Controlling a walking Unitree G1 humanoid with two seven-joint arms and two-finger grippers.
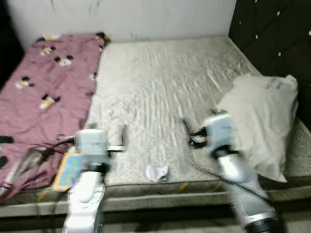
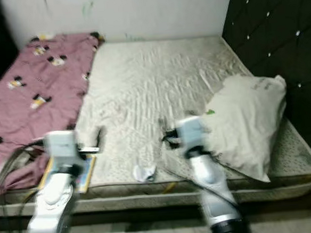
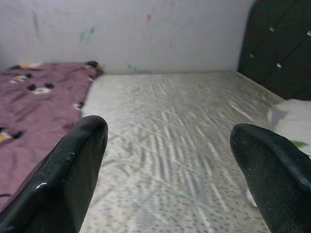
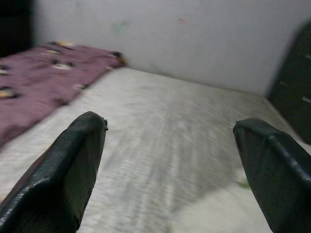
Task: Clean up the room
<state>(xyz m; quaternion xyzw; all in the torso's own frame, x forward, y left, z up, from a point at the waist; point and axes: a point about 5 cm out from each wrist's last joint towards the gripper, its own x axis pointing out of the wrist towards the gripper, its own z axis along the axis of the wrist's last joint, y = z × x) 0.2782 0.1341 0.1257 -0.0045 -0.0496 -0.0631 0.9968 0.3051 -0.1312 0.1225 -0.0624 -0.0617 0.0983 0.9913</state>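
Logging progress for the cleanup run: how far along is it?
Barely begun. Done: nothing visibly tidied. In hand: nothing; the left hand and right hand are both open over the bare mattress. Left: the crumpled white scrap and booklet at the near edge, the pillow lying askew, and the rumpled maroon blanket.

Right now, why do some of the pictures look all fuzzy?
Left eye view: both arms smear, and the pillow has soft edges. Right wrist view: the mattress streaks into a blur. Left wrist view: sharper, mattress weave readable, black fingers close and soft, with a small glint.
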